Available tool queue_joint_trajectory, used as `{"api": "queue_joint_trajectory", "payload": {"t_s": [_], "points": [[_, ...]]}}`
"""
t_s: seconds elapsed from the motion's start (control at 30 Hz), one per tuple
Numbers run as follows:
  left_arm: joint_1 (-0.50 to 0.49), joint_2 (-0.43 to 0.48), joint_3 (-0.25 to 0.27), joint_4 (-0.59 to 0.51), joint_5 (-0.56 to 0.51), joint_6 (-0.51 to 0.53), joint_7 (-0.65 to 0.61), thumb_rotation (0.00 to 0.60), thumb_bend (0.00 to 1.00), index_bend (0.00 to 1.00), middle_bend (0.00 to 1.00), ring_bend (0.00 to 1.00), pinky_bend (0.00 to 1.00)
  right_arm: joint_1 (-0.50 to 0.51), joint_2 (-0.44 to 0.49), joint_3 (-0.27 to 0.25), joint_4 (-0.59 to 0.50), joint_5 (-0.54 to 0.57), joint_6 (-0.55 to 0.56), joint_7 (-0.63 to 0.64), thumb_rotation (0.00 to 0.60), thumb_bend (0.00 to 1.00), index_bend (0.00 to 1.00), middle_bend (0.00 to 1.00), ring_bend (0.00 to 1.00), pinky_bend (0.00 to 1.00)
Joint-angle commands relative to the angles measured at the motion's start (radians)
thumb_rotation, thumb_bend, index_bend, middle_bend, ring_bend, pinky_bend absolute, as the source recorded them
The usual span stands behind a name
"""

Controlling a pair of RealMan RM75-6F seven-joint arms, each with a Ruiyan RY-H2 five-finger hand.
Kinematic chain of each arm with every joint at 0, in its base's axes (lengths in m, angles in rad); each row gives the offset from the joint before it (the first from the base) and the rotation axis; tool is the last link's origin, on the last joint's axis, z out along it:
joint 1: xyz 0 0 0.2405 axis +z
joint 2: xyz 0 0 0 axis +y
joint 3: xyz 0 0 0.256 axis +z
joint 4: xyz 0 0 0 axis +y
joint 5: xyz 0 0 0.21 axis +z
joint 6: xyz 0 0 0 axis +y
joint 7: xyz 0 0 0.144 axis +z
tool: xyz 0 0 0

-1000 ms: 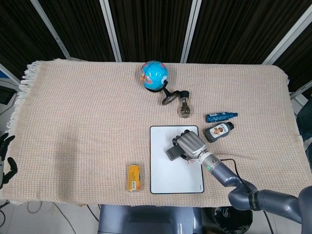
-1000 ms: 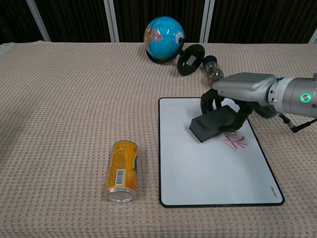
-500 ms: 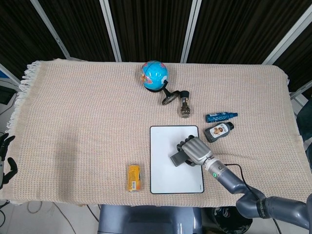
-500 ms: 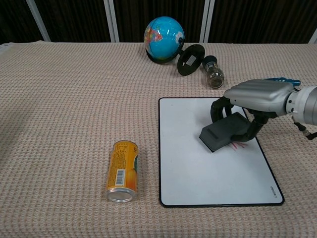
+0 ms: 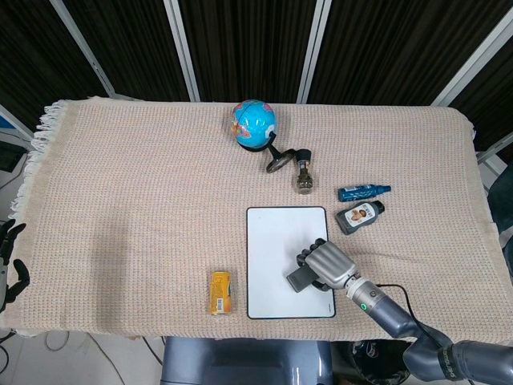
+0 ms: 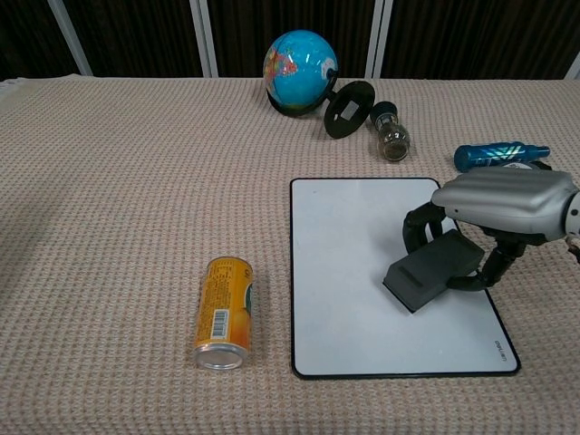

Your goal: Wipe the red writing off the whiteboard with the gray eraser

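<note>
While clamped in the right robot hand (image 6: 507, 213), lies the eraser (image 6: 433, 269) tilted on the right half of the whiteboard (image 6: 349, 299), no red marks visible on the white around it. Lies a can (image 6: 223, 313) on its side left of the whiteboard on the bench (image 6: 109, 181). Shows only as dark fingers at the head view's left edge, the left robot hand (image 5: 8, 261); they are apart.

Gray eraser (image 6: 430, 270), white whiteboard (image 6: 349, 272), orange can (image 6: 223, 300).
</note>
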Motion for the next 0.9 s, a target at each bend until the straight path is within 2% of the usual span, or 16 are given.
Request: {"api": "queue_joint_trajectory", "payload": {"t_s": [0.03, 0.4, 0.9], "points": [[0.0, 0.0, 0.0, 0.0, 0.0, 0.0, -0.001, 0.6, 0.75, 0.12, 0.04, 0.0, 0.0, 0.001, -0.003, 0.004, 0.005, 0.006, -0.005, -0.001, 0.6, 0.41, 0.51, 0.46, 0.41, 0.28], [0.001, 0.003, -0.001, -0.001, -0.001, 0.0, -0.004, 0.6, 0.75, 0.12, 0.04, 0.0, 0.0, 0.027, -0.032, 0.036, 0.107, 0.053, -0.075, 0.083, 0.6, 0.41, 0.51, 0.46, 0.41, 0.28], [0.0, 0.002, -0.001, 0.001, -0.003, -0.001, -0.002, 0.6, 0.75, 0.12, 0.04, 0.0, 0.0, 0.065, -0.104, 0.093, 0.273, 0.06, -0.097, 0.169, 0.6, 0.42, 0.51, 0.46, 0.41, 0.28]]}}
